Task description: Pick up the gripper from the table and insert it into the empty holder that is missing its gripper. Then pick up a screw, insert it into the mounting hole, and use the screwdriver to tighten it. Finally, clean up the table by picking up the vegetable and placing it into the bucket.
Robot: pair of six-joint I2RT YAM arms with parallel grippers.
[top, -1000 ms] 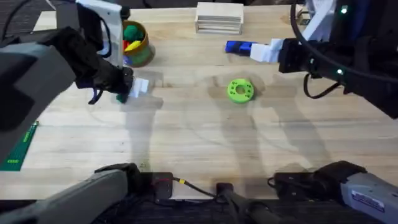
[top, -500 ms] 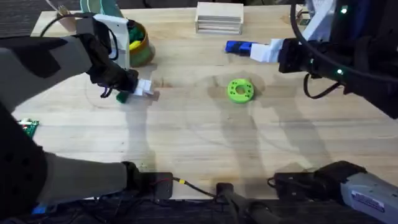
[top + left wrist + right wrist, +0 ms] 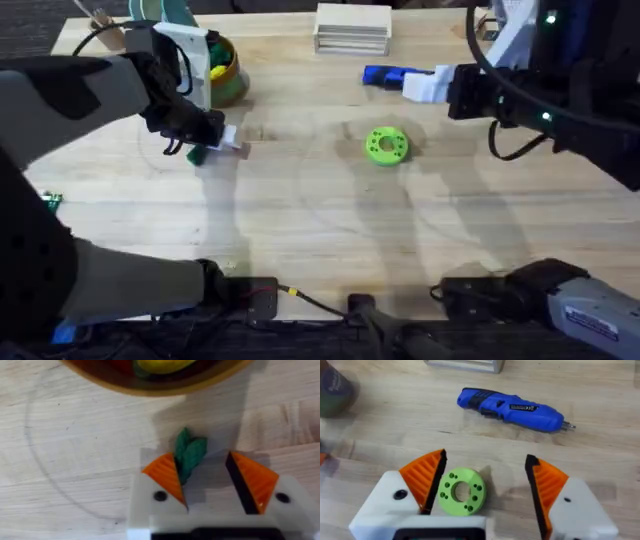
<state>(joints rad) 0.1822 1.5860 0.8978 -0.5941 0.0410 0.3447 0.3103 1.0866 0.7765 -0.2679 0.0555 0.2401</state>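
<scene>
Since the last step of the task asks for the vegetable [image 3: 187, 455] to go into the bucket [image 3: 222, 72], the left gripper [image 3: 215, 146] is set low at the upper left of the overhead frame, just below the bucket. In the left wrist view the dark-green vegetable is seen lying against one orange pad [image 3: 165, 477], while the other pad is apart from it with bare wood between; the jaws are thus spread, and no grip is judged to be made yet. The bucket's rim is seen close beyond the vegetable, with yellow and red toys already inside, so only a short lift and carry is judged to be needed once the jaws are closed.

The right gripper [image 3: 425, 84] is held at the upper right of the overhead frame, its fingers wide apart and nothing between them. It is parked beside the screwdriver [image 3: 512, 407], which lies flat on the table [image 3: 320, 240], and the green disc [image 3: 461, 492] is seen between its pads from above but is not touched. This pose is judged to be a waiting one, kept well apart from the left arm's work.
</scene>
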